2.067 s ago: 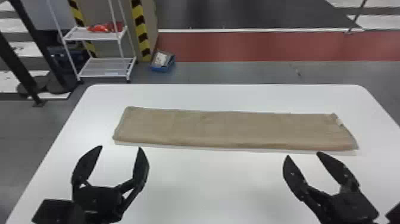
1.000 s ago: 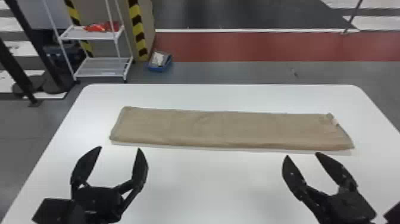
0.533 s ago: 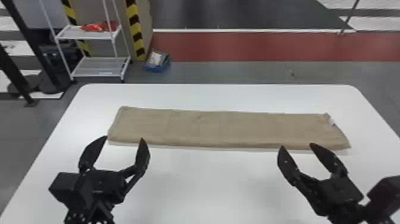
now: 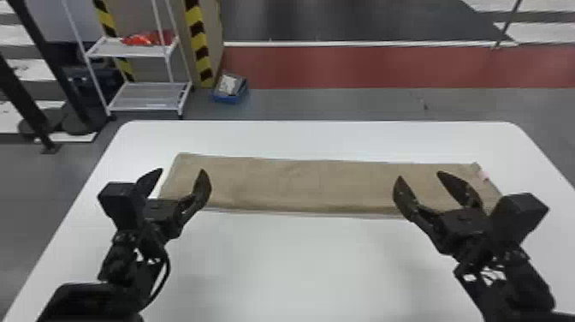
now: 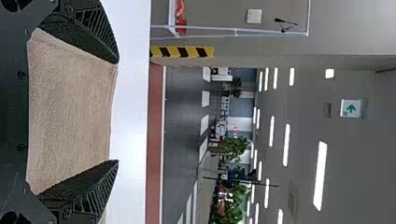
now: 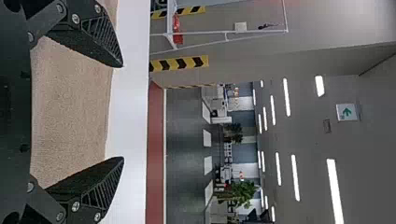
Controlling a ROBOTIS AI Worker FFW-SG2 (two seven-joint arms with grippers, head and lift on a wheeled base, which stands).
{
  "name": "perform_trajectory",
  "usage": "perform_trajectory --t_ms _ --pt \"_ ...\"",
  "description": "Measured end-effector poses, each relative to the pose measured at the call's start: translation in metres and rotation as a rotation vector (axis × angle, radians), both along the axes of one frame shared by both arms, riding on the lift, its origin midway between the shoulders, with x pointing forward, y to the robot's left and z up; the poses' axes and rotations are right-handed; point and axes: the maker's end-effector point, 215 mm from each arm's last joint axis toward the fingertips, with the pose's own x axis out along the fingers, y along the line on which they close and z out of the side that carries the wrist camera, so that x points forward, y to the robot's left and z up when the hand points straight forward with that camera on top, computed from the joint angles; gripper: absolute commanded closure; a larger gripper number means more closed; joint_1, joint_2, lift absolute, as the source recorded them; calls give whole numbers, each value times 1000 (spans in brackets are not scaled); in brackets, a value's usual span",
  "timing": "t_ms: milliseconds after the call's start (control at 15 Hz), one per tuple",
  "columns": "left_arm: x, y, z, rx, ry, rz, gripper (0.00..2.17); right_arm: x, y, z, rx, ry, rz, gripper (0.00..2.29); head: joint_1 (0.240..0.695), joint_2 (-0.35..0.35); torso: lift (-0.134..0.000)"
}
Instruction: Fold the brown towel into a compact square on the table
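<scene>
Across the far half of the white table point(image 4: 295, 265), with twelve o'clock at the far edge, the brown towel point(image 4: 321, 184) lies flat in one long, thin strip. It runs from about ten o'clock to about two o'clock. A small pale tag point(image 4: 483, 174) sits by its two o'clock end. The side facing six o'clock looks thick, so I think the long folds are done and the towel is ready for its short folds. It is not a square yet. The left gripper point(image 4: 181, 171) is at ten o'clock, by that end of the towel, with its fingers wide apart and nothing between them to hold. The right gripper point(image 4: 420, 175) is at about two o'clock, near the other end, and its fingers are wide apart too. No tip touches the cloth. The step in hand looks like getting set to pick up an end. Next, one gripper needs to go down low, get its fingers around all the layers at one end, and pinch them tight. Then it needs to lift that end and lay it over toward the middle, with the edges lined up. The other one could help keep the cloth still. If the pinch gets just the top layer, the strip may come open or go crooked. The cloth looks soft, so it should bend well but may slide.
</scene>
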Motion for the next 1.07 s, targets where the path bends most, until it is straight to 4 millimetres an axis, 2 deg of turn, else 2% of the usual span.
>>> perform_trajectory --t_ms 200,400,533,733,1067 --pt "26 17 -12 1 55 4 154 21 6 -8 -14 18 11 194 695 54 -123" --pt "48 32 -10 22 62 5 154 42 17 -18 -16 50 32 194 695 77 -123" --pt "54 35 -10 25 69 3 154 51 25 -20 -13 59 47 194 695 85 -123" --pt "59 39 -33 20 151 -20 218 63 35 -29 -24 77 62 194 695 98 -123" --pt "65 45 -44 -5 202 -38 221 66 42 -36 -33 89 73 194 695 110 -123"
